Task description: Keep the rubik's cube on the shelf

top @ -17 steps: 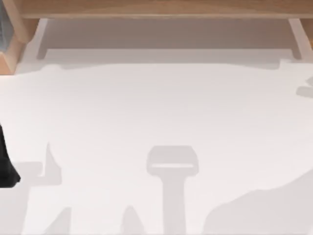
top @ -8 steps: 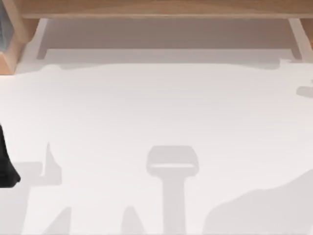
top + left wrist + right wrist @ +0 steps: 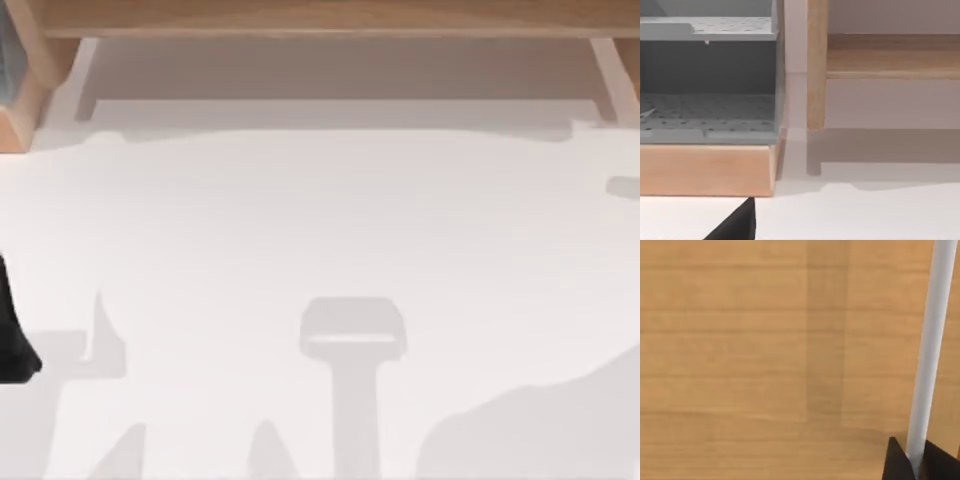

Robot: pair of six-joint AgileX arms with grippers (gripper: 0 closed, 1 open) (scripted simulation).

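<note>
The shelf is a long light-brown board across the far edge of the table in the top view, resting on wooden side supports. Its board also appears in the left wrist view as the shelf. The right wrist view looks closely at a light-brown wooden surface crossed by a white bar, with a black part of my right gripper at the edge. A black part of my left arm sits at the table's left edge, and my left gripper pokes into its wrist view. The rubik's cube is out of view.
A wooden-based unit with grey perforated panels stands at the far left beside the shelf, also visible as a wooden corner in the top view. A wooden post rises between it and the shelf. Grey shadows lie on the white table.
The small shadow at the table's right edge has shrunk a little. The left arm has not moved.
</note>
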